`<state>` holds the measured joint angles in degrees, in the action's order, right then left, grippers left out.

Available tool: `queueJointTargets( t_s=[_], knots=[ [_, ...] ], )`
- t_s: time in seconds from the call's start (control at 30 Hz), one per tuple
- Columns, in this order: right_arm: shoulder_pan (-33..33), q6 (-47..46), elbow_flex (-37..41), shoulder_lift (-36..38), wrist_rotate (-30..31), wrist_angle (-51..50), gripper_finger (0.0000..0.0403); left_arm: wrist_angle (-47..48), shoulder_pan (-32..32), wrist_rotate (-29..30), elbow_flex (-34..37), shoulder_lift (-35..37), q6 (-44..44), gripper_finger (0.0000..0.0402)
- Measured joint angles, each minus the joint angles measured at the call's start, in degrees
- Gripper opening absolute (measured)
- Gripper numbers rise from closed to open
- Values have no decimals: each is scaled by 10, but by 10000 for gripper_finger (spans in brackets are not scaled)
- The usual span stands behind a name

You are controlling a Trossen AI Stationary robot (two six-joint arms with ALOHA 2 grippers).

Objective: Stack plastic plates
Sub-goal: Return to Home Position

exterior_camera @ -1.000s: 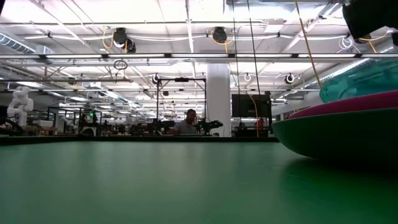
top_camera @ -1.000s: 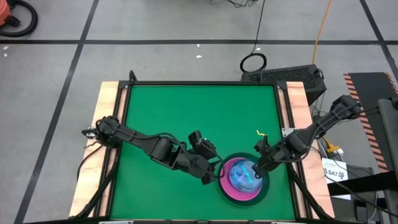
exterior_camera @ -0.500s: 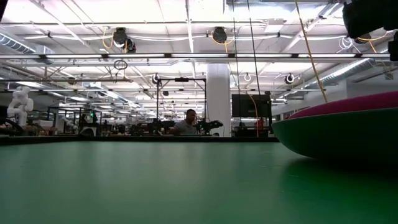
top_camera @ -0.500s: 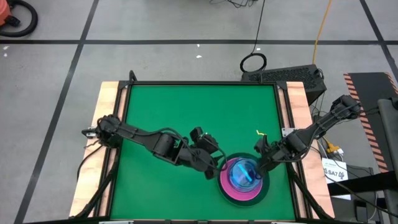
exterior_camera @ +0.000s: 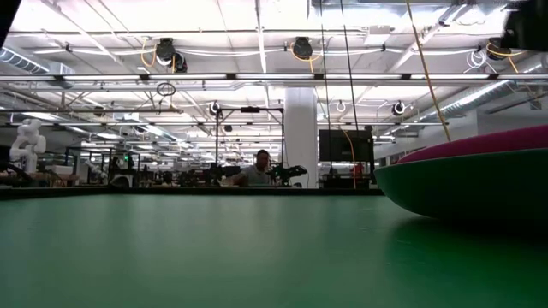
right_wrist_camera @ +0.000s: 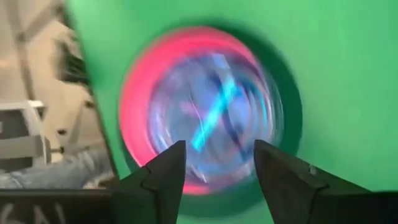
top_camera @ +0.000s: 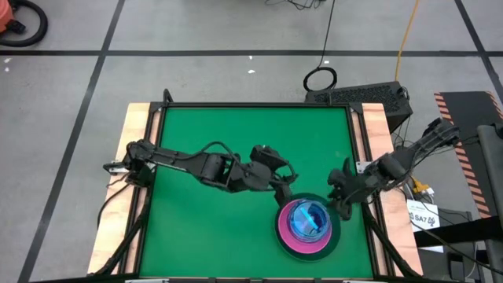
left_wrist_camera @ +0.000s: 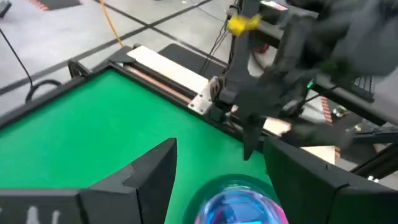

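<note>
The plastic plates stand in one stack near the table's near right corner. A large dark plate is at the bottom, an opaque pink plate lies on it, and translucent cyan and pink plates are nested on top. The low view shows the dark plate with the pink rim above it. My left gripper hangs open just beyond the stack's far left side. My right gripper stands open at the stack's far right side, and the stack shows past its fingers. Neither gripper holds anything.
Bare green table top stretches to the left of the stack and toward the far edge. Wooden rails run along both sides. The right arm stands close in front of my left gripper. A person sits far off in the room.
My right gripper has opened and let go of a cyan plate, which was tilted above the stack and now lies flat in it. That gripper has risen a little. My left gripper has moved from the stack's left rim toward the far edge.
</note>
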<state>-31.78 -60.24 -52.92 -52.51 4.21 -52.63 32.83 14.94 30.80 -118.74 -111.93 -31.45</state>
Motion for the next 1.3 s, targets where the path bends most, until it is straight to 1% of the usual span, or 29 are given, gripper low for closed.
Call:
queueJointTargets(
  t_s=[0.1,0.2,0.33,0.47,0.5,0.6,0.67,0.7,0.8,0.87,0.93,1.0,1.1,1.17,1.3],
  knots=[
    [0,90,-27,32,55,15,174,-18,-15,-23,0,8,29,234],
    [0,180,-55,51,125,15,163,-17,-25,-51,0,28,66,197],
    [1,304,-81,64,194,19,141,12,-31,-76,-1,64,118,116],
    [6,413,-91,69,244,33,105,74,-33,-77,-1,111,170,28],
    [7,434,-91,69,254,44,93,99,-34,-76,-1,126,175,15],
    [12,484,-92,75,275,62,45,184,-41,-68,-1,161,190,8],
    [17,490,-92,80,275,57,13,254,-47,-68,0,185,193,7],
    [19,490,-92,83,282,57,8,281,-53,-69,0,195,194,7],
    [20,489,-73,96,338,62,3,329,-68,-76,5,233,215,7],
    [20,493,-49,109,351,85,2,326,-83,-83,22,263,227,7],
    [22,511,-17,121,362,118,1,307,-98,-104,63,301,230,6],
    [24,520,16,134,366,161,1,257,-112,-129,131,345,238,6],
    [25,520,70,148,363,229,1,171,-125,-158,263,420,241,6],
    [25,520,108,155,361,271,1,109,-128,-164,353,473,233,6],
    [25,522,191,164,315,373,1,-2,-127,-165,515,568,205,6]
  ],
)
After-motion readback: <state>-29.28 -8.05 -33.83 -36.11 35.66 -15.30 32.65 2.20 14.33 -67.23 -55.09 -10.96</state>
